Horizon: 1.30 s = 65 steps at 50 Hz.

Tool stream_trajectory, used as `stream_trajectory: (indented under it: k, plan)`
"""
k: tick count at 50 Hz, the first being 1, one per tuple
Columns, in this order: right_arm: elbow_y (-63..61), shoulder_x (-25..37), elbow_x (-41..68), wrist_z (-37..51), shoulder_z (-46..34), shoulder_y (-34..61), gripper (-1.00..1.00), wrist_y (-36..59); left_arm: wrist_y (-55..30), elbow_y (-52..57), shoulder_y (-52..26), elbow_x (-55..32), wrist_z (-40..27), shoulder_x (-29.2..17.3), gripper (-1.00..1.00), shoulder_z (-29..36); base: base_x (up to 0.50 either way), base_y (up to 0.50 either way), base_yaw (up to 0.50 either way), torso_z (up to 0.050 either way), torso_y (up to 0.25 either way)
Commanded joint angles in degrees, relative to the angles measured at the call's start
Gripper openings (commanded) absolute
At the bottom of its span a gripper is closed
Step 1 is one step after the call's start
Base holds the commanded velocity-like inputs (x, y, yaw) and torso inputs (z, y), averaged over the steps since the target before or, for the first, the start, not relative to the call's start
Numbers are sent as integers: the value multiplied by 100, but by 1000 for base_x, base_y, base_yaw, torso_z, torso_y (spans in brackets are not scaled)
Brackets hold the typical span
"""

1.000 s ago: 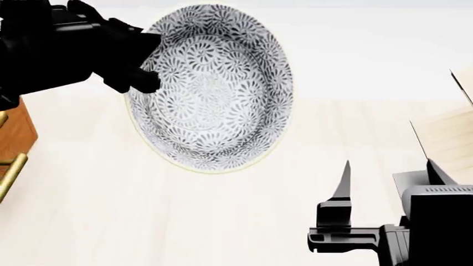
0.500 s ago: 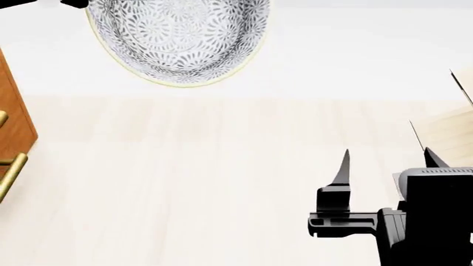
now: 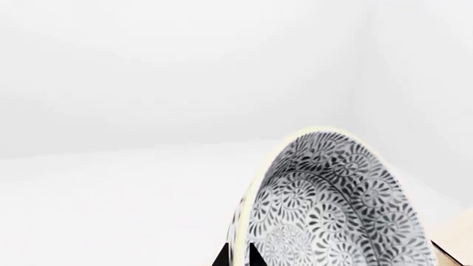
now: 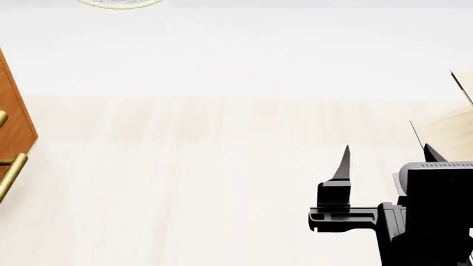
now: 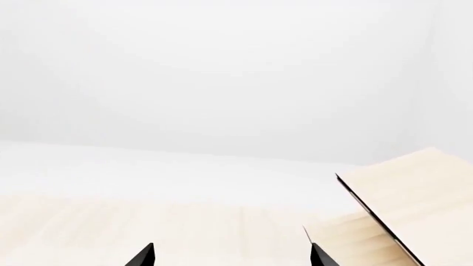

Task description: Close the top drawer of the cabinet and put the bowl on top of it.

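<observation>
The bowl (image 3: 333, 205), white with a dense grey floral pattern and a cream rim, fills the near side of the left wrist view, tilted on edge in the air. My left gripper (image 3: 238, 256) is shut on its rim, one fingertip on each side of the wall. The head view shows only a sliver of the bowl (image 4: 122, 3) at the top edge, and the left arm is out of that frame. A corner of the orange-brown cabinet (image 4: 15, 122) with a brass handle (image 4: 11, 172) shows at the far left. The top drawer cannot be told apart there. My right gripper (image 4: 386, 158) stands open and empty.
A pale wooden rack (image 5: 414, 205) stands close to the right gripper (image 5: 232, 256), and its edge (image 4: 458, 127) shows at the head view's right. Light wooden table (image 4: 192, 183) spreads between the cabinet and the right arm. White wall lies behind.
The left arm has lifted the bowl up and leftward, almost out of the head view's top. The right gripper has moved up a little in the head view.
</observation>
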Motion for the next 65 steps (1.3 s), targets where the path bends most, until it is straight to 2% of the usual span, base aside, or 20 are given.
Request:
stream_trajectory:
  k: [1, 26, 36, 53, 65]
  plan:
    - [-3, 19, 26, 3, 26, 0, 100, -9, 53, -376, -507, 116, -123, -166, -100, -204, 0, 0, 0, 0, 10]
    - [-120, 107, 109, 67, 77, -24, 100, 43, 58, -544, -989, 165, -284, -557, -100, -409, 0, 0, 0, 0, 0]
    - [-93, 82, 76, 71, 9, 32, 100, 56, 702, -1267, -1165, 453, -654, -584, -100, -658, 0, 0, 0, 2, 1]
    - [29, 14, -114, -20, -357, 264, 100, 162, 1679, -3060, -1850, 1198, 229, -357, -100, -240, 0, 0, 0, 0, 0]
    - [-65, 68, -110, 44, -371, 209, 100, 216, 1933, -3441, -1933, 1318, 364, -421, -100, -229, 0, 0, 0, 0, 1]
